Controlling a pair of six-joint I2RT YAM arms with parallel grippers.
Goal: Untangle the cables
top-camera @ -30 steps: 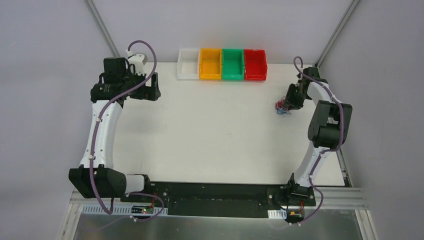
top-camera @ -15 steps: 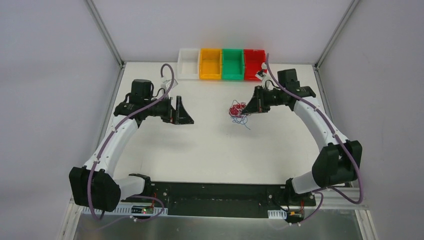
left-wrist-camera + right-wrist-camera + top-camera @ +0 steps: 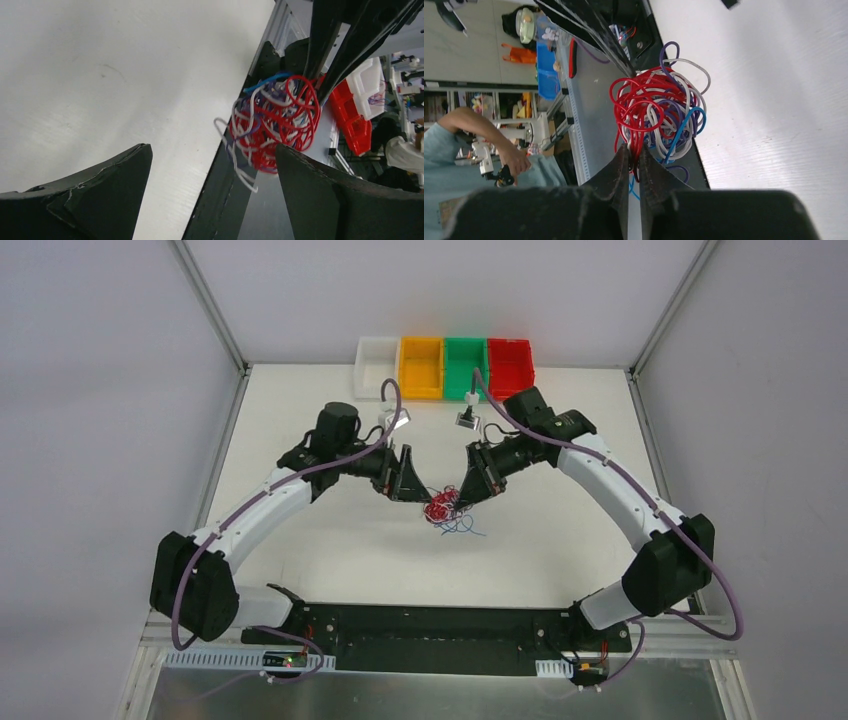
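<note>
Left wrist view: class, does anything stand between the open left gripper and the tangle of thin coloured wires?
Nothing visible does. The tangle of thin red, white and blue wires is just ahead of the open left gripper; the right gripper pinches it from the far side.

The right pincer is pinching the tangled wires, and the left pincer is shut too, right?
Not quite. The right pincer is pinching the tangled wires, but the left pincer is wide open, not shut. The left wrist view shows its fingers spread apart.
</note>
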